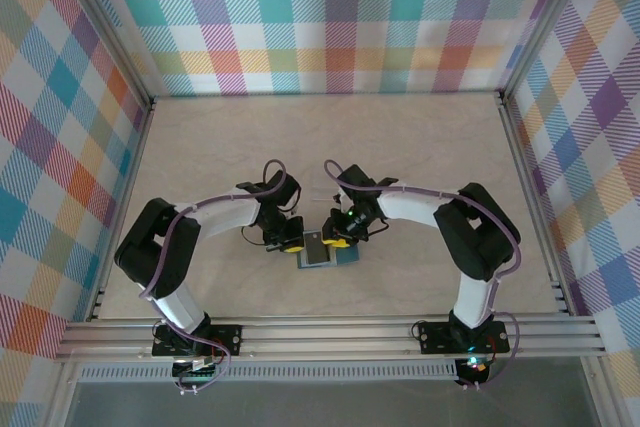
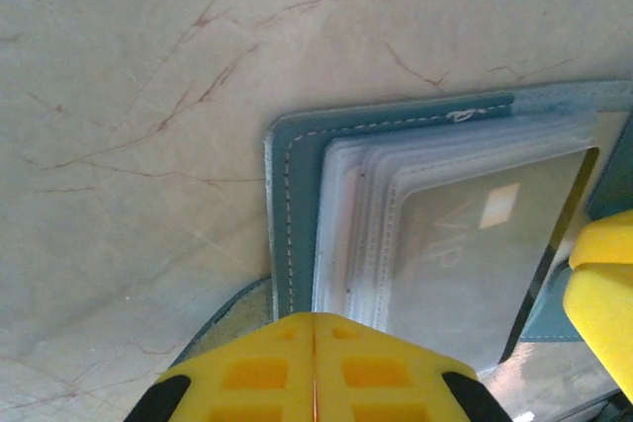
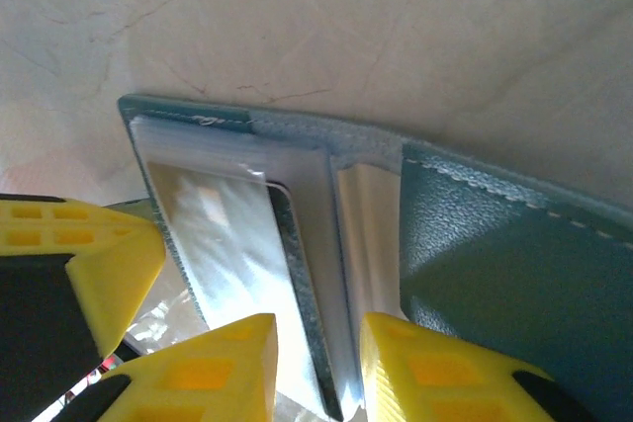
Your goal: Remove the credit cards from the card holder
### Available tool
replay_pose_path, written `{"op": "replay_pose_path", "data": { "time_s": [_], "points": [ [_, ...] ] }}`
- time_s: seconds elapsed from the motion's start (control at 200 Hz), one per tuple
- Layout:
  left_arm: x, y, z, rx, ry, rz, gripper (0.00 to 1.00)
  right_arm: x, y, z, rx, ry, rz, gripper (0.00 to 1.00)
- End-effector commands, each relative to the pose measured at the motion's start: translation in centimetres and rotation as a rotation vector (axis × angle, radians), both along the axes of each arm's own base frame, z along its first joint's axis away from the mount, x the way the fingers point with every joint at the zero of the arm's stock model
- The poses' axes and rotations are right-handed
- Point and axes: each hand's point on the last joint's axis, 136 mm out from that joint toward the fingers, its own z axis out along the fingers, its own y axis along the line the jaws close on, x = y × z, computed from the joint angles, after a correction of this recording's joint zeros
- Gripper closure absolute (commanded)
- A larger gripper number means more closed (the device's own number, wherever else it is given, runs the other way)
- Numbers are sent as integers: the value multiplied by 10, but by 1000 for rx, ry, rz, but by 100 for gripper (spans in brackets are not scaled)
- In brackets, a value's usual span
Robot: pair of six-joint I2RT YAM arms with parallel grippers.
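From above, the small teal-blue bifold card holder (image 1: pixel 326 253) is seen open on the marbled beige table (image 1: pixel 330 147). The left gripper (image 2: pixel 315 375) is clenched at its edge. Only the wrist views reveal a silver credit card (image 2: pixel 475 244) under clear sleeves. The right gripper (image 3: pixel 316 335) is set astride those sleeves, though whether it grips them cannot be told.

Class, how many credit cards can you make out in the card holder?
1: a silvery card marked VIP, under the top clear sleeve of the card holder. Sleeves stacked beneath may hide more.

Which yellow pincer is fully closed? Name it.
The left pincer: its yellow fingers meet with no gap. The right pincer stands open, straddling clear plastic sleeves of the teal-blue wallet.
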Motion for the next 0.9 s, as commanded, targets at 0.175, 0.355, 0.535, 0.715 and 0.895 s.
{"op": "replay_pose_path", "data": {
  "time_s": [0.175,0.355,0.535,0.715,0.895],
  "points": [
    [4,-9,18,-34,-52,-25,91,1,2,-7,7,15,7,74],
    [2,-32,26,-101,-58,-28,86,-1,1,-8,5,20,4,75],
    [-4,-30,5,-22,-30,-41,85,-2,-2,-12,-18,35,0,75],
    [-9,-5,-9,123,-24,-68,86,-3,-16,-16,-94,25,-16,75],
    [-14,4,-12,155,-18,-77,87,-2,-20,-18,-117,17,-33,78]
  ]
}}
